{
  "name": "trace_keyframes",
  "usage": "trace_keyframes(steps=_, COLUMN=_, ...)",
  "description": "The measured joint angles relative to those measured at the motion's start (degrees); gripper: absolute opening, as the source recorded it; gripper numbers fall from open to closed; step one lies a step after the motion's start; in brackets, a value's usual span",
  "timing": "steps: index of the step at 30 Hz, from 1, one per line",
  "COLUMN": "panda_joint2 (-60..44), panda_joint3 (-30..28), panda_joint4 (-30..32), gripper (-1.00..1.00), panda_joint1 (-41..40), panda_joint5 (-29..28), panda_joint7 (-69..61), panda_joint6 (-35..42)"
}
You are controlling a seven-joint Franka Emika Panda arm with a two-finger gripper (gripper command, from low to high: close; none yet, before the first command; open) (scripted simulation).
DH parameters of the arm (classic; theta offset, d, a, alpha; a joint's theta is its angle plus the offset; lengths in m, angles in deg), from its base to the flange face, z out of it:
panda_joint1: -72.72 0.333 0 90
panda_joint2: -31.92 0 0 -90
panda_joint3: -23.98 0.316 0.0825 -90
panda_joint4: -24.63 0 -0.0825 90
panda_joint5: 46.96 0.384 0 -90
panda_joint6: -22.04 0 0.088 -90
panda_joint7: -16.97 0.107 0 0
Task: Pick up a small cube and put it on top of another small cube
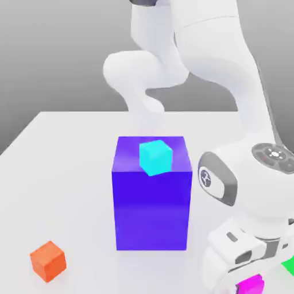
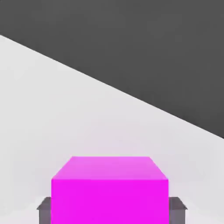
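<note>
The exterior view shows the pale counter [image 1: 74, 189], with the white arm [image 1: 215, 43] reaching over its near right part, as that view has it, and the big blue-violet block [image 1: 152, 209] standing near the middle. The step in hand looks to be the grasp or the start of the lift; whether the held cube is clear of the counter, I cannot tell. In the hand view the end effector [image 2: 110, 211] is only as far apart as the cube is wide, a finger against each of two opposite sides, so it appears to be pinching the small magenta cube [image 2: 109, 201]. The small green cube [image 1: 290, 265], partly cut off at the exterior view's right edge, sits just beyond the hand. Next, the magenta cube wants raising above the green one's top, centring over it, then lowering gently and level before release; an off-centre set-down could let it tip.
</note>
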Motion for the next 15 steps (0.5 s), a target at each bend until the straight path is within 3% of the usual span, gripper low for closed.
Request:
trace_keyframes(steps=6, panda_joint2=6.99, panda_joint3=2.3, panda_joint4=1.61, gripper=-1.0, panda_joint1=-1.7, panda_joint5=2.56, panda_joint7=-1.91, panda_joint6=5.39)
trace_keyframes(steps=11, panda_joint2=12.85, panda_joint3=10.36, panda_joint4=1.3, gripper=-1.0, panda_joint1=4.29, panda_joint5=2.38, panda_joint7=-6.22, panda_joint6=12.13)
trace_keyframes(steps=14, panda_joint2=8.71, panda_joint3=9.67, panda_joint4=0.75, gripper=-1.0, panda_joint1=6.89, panda_joint5=-0.93, panda_joint7=-4.67, panda_joint6=8.9)
trace_keyframes(steps=15, panda_joint2=6.85, panda_joint3=8.83, panda_joint4=0.58, gripper=1.0, panda_joint1=7.69, panda_joint5=-2.12, panda_joint7=-3.88, panda_joint6=7.29)
